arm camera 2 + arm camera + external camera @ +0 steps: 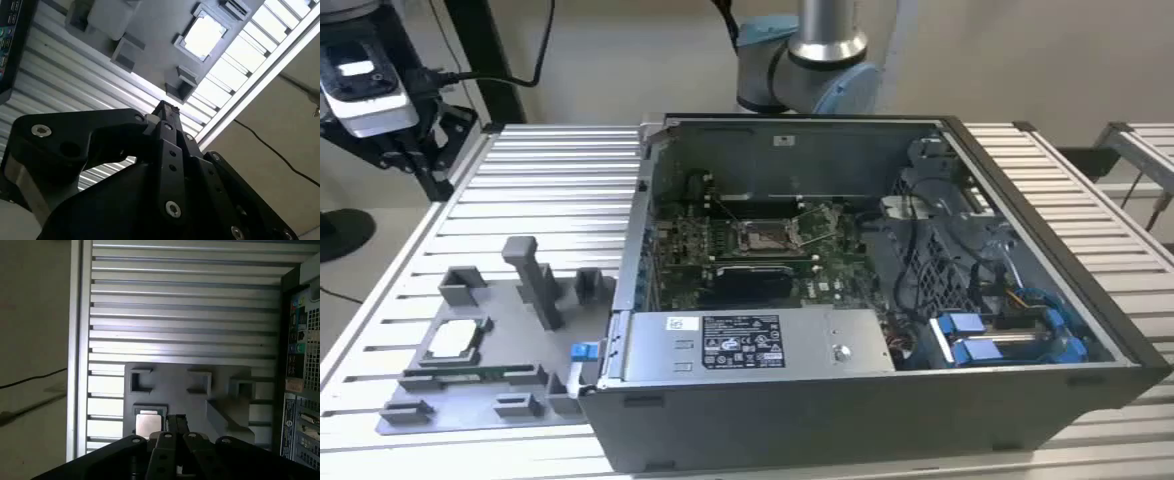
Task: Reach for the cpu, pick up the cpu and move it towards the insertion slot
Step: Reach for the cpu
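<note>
The cpu (454,340) lies flat, silvery top up, in a square pocket of a grey fixture plate (470,412) at the exterior view's left, to the left of the computer case. My black gripper (416,160) hangs high over the table's far left corner, well apart from the chip. In both wrist views the fingers come together at their tips with nothing between them: gripper (165,107), gripper (175,420). The cpu (202,36) (147,424) shows below and beyond them. The insertion slot (767,235), a silver-framed socket, sits on the board inside the case.
The open computer case (854,410) stands mid-table with a power supply (747,345) and blue-tipped cables (987,340) inside. A tall grey post (534,280) rises from the fixture plate, and a long green memory stick (467,372) lies beside the chip. The table is ribbed aluminium (547,200).
</note>
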